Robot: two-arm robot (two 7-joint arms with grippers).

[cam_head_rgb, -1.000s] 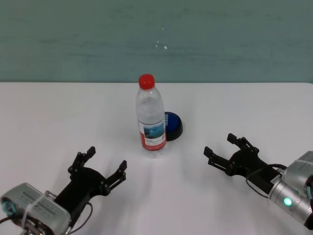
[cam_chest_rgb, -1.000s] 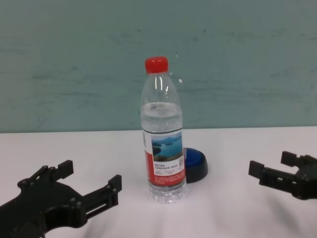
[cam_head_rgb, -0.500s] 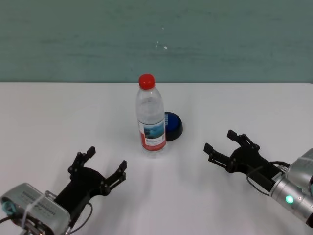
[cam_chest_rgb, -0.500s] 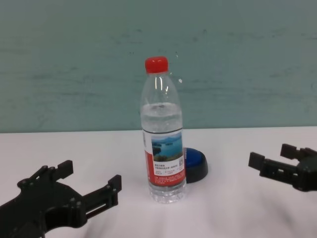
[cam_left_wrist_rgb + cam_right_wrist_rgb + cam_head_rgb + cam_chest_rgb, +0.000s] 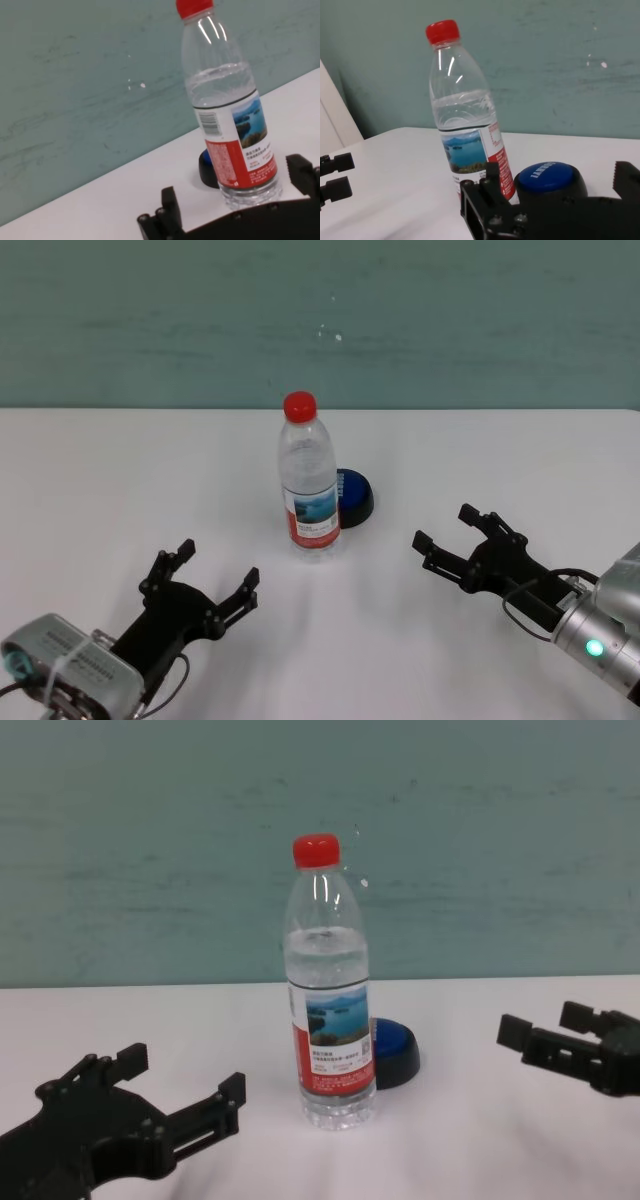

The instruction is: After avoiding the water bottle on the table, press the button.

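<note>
Head view shows the right gripper (image 5: 443, 527) with fingers spread, empty, right of the button (image 5: 354, 496). That blue button sits just behind the upright water bottle (image 5: 308, 478). Better approach from the right, staying clear. The left gripper (image 5: 210, 578) rests open.

We see the bottle (image 5: 309, 483) standing up on the white table (image 5: 100, 480). The blue button (image 5: 353, 496) peeks out just behind it. Our left gripper (image 5: 203, 582) and right gripper (image 5: 446, 532) both sit near us, fingers spread wide.
</note>
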